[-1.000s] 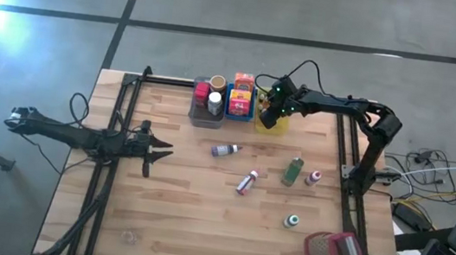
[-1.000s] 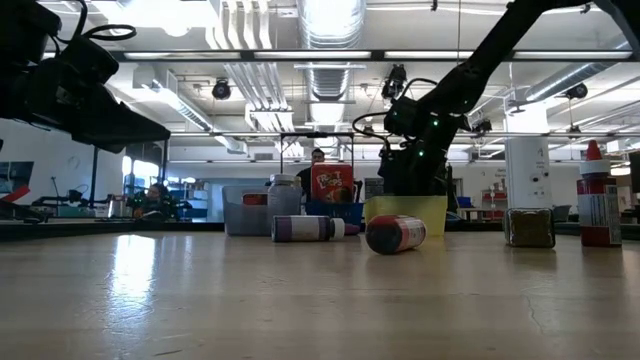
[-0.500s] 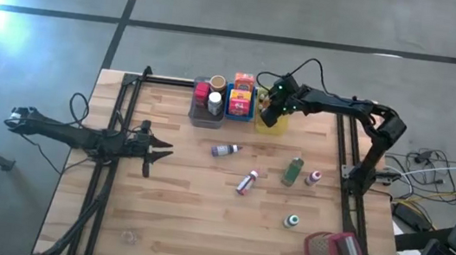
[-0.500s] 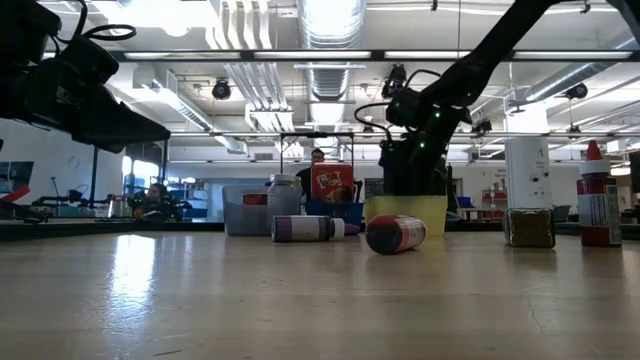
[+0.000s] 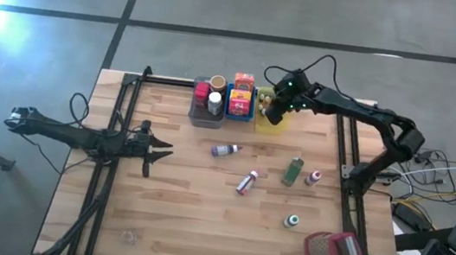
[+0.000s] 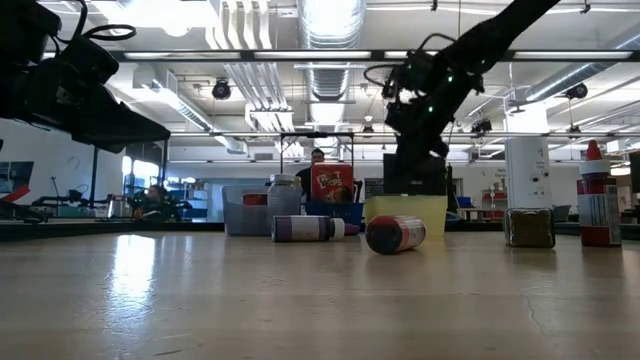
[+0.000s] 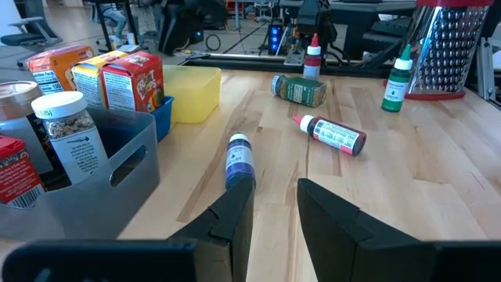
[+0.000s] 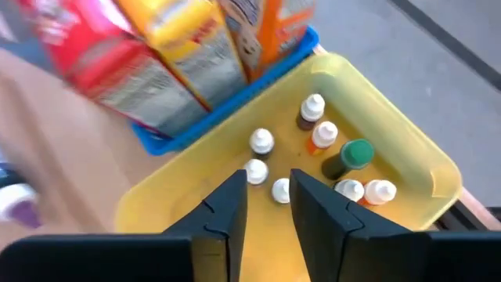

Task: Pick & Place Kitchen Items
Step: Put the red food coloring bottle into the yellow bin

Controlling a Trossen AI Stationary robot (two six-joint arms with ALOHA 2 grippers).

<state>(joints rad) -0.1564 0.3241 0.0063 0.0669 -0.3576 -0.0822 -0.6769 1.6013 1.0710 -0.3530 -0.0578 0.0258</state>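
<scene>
Right gripper [image 8: 264,205] above the yellow bin [image 8: 407,149], fingers slightly apart and holding nothing, small bottles [image 8: 313,135] inside the bin, more bottles [image 5: 246,182] lying mid-table, left gripper [image 7: 274,205] at the table's left edge, narrowly parted, empty.

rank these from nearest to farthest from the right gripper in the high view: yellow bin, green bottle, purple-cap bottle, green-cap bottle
1. Yellow bin: right under the right gripper, at the table's far edge.
2. Green bottle: lying mid-table, toward the right arm's side.
3. Purple-cap bottle: lying mid-table, toward the left; too close to the green bottle to call firmly.
4. Green-cap bottle: upright near the front edge.
</scene>
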